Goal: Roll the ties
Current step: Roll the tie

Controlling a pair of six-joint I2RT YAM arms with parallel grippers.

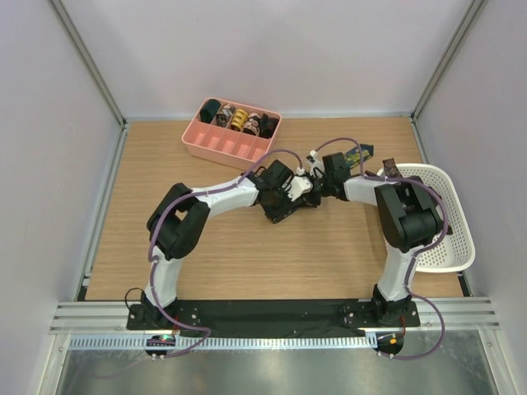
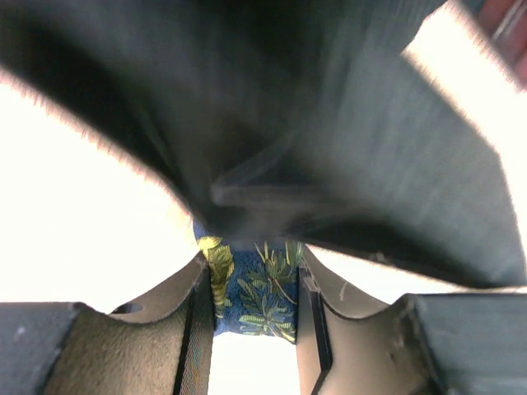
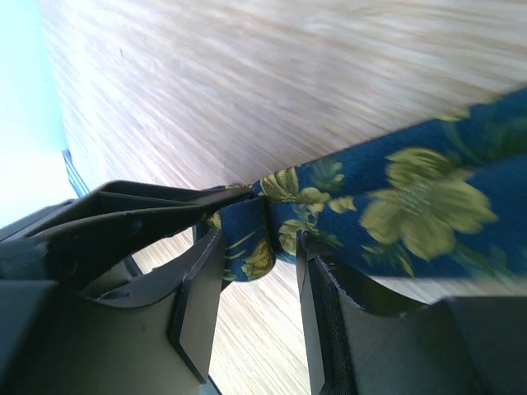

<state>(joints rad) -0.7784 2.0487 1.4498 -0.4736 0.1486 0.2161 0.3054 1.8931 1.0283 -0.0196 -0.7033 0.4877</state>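
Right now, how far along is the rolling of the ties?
Done: several coiled ties sit in the pink compartment tray. In hand: the left gripper pinches a navy fabric tie with yellow-green leaf print, not yet coiled. Left: rolling it and traying it; a brownish strip at the white plastic basket may be another tie.

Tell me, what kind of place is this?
Probably a robot practice booth: plain white panel walls box in a wooden tabletop, two white-and-black robot arms are bolted at its near edge, and a pink plastic tray holds rolled ties.
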